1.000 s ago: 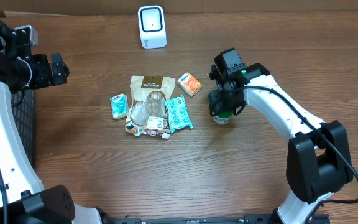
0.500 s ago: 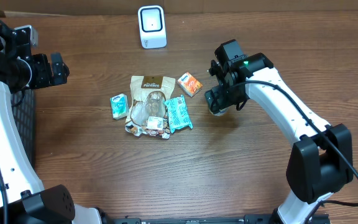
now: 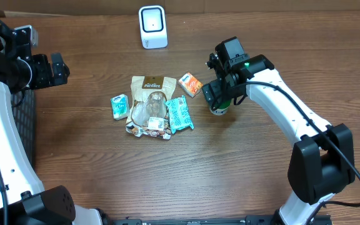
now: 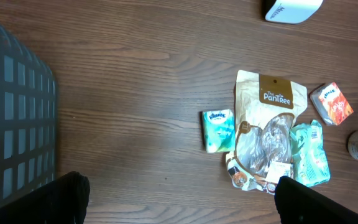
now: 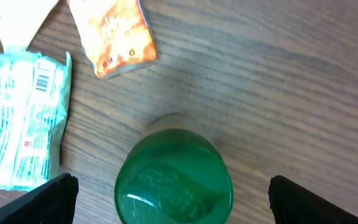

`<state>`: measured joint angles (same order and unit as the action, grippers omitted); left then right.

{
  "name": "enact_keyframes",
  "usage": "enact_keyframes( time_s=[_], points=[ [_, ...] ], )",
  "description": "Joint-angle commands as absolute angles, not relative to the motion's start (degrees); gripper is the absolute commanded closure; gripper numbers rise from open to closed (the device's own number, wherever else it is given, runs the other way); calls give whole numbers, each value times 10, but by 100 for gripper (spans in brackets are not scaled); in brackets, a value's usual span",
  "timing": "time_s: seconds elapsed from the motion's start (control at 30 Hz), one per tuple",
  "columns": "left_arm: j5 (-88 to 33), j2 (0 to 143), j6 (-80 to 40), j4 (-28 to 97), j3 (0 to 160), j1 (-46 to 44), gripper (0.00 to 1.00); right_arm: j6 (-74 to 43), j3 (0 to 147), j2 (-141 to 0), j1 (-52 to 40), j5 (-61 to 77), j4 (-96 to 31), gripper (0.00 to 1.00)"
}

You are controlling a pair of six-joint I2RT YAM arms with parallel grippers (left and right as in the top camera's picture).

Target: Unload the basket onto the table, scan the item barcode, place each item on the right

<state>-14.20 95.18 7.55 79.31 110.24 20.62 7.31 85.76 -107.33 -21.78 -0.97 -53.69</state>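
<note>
Two arms stood at the table (image 3: 167,175), and only one was placed for the job. The right claw (image 5: 185,200) hung straight above the bottle (image 5: 174,179), spread wide, one dark finger (image 5: 50,200) out to either side of the green lid and neither touching it, so it held nothing. The bottle stood upright on bare wood, its long axis pointing up at the wrist camera, so only the round lid showed, end-on. From that view I could not tell how far down its sides the fingers reached. It sat just beside the orange packet (image 3: 191,84) and near the teal packet (image 3: 179,114), apart from both, on the right edge of the small heap around the brown pouch (image 3: 151,84). The scanner (image 3: 152,26) stood well apart from it, toward the far edge and on the other side of the orange packet. I judged that any carry would run that way, and no barcode was visible on the bottle from above. The right arm reached in from the right with its elbow raised and its wrist turned down over the lid. The left claw (image 4: 182,200) was also spread wide and empty, held high by the basket (image 4: 11,124) at the table's left edge, well apart from the bottle and clearly the farther of the two.
</note>
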Motion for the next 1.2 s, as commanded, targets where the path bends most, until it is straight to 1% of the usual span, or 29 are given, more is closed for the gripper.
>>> enact_keyframes(
  time_s=[0.0, 0.13, 0.37, 0.5, 0.6, 0.7, 0.8, 0.93, 1.03, 1.1, 1.17],
  points=[
    [-146, 954, 86, 793, 1107, 202, 1, 103, 854, -1077, -216, -22, -531, 4],
    [-146, 954, 86, 793, 1107, 202, 1, 121, 854, -1094, -209, -20, -533, 4],
    [-146, 954, 86, 793, 1107, 202, 0, 213, 854, -1134, -208, -18, -535, 2],
    [-146, 954, 86, 793, 1107, 202, 1, 215, 854, -1145, -206, -19, -527, 2],
    [-146, 954, 86, 793, 1107, 202, 0, 215, 854, -1148, -204, -19, -528, 8],
    [-146, 954, 86, 793, 1107, 202, 0, 213, 855, -1148, -204, -19, -528, 21],
    [-146, 954, 86, 793, 1107, 202, 0, 207, 855, -1148, -204, -18, -528, 26],
    [-146, 954, 86, 793, 1107, 202, 1, 181, 859, -1148, -204, -18, -529, 27],
    [-146, 954, 86, 793, 1107, 202, 0, 168, 871, -1147, -204, -18, -541, 29],
    [-146, 954, 86, 793, 1107, 202, 0, 162, 882, -1145, -204, -18, -552, 28],
    [-146, 954, 86, 793, 1107, 202, 0, 163, 891, -1142, -204, -18, -563, 24]
  ],
)
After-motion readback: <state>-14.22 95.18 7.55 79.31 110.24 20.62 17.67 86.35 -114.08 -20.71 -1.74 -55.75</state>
